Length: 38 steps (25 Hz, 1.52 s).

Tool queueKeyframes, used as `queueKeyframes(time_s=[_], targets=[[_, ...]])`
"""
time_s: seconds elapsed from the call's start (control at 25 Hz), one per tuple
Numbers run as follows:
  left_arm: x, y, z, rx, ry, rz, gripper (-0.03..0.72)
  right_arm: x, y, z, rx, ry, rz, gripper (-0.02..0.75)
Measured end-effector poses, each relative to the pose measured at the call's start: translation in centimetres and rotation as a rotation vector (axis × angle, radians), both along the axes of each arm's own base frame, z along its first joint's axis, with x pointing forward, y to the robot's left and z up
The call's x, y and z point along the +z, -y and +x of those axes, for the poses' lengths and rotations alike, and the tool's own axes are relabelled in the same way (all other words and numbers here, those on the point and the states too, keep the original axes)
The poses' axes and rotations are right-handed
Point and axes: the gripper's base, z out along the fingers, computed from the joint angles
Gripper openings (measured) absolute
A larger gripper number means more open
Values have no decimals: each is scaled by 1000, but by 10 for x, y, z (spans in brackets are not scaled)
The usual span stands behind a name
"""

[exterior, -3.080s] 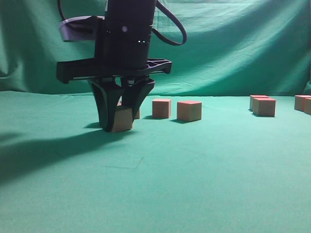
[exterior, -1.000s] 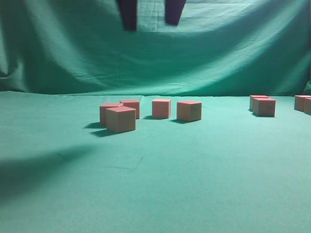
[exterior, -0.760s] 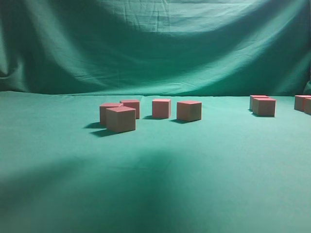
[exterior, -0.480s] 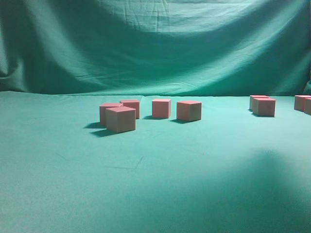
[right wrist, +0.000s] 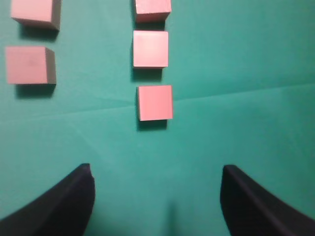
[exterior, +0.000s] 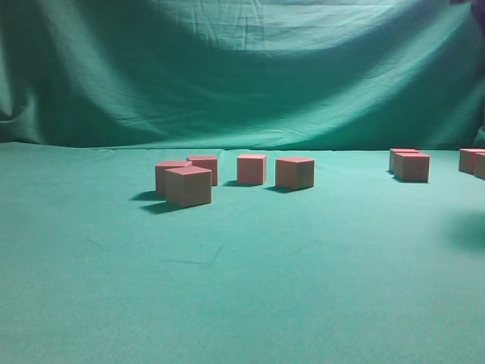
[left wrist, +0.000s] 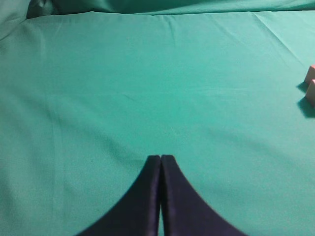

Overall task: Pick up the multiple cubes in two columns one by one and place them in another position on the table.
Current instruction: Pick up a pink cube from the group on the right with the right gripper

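Several cubes stand in a loose group left of centre on the table (exterior: 242, 303); the nearest cube (exterior: 188, 187) is at the front, and another cube (exterior: 295, 173) closes the group on the right. More cubes (exterior: 411, 167) sit at the far right. Part of a gripper shows at the upper right edge of the exterior view. My right gripper (right wrist: 156, 173) hangs open and empty above two columns of cubes, with the closest cube (right wrist: 155, 102) just ahead of its fingertips. A left-column cube (right wrist: 29, 65) lies further off. My left gripper (left wrist: 160, 158) is shut on nothing over bare cloth.
A wrinkled green backdrop (exterior: 242, 76) hangs behind the table. A soft shadow (exterior: 464, 227) falls on the cloth at the right edge. Two cube corners (left wrist: 311, 83) peek in at the right edge of the left wrist view.
The gripper that stood around the front-left cube let it go and rose out of the exterior view. Its shadow then slid across the table to the right edge. The cubes stayed put.
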Motion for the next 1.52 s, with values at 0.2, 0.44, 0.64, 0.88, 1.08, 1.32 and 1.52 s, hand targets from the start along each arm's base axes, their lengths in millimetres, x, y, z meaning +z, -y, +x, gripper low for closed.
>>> queueKeyframes(time_s=[0.2,0.44,0.64,0.88,1.08,1.32,1.52], targets=[[0,0,0,0,0,0,0,-25,9,13,-8,-34,32,529],[0,0,0,0,0,0,0,-66,27,31,-30,-72,76,529],[0,0,0,0,0,0,0,-91,31,42,6,-73,113,529],[0,0,0,0,0,0,0,-110,29,47,16,-90,143,529],[0,0,0,0,0,0,0,-110,28,47,15,-90,145,297],[0,0,0,0,0,0,0,-101,28,42,14,-102,145,258],[0,0,0,0,0,0,0,-52,28,29,17,-27,148,258]])
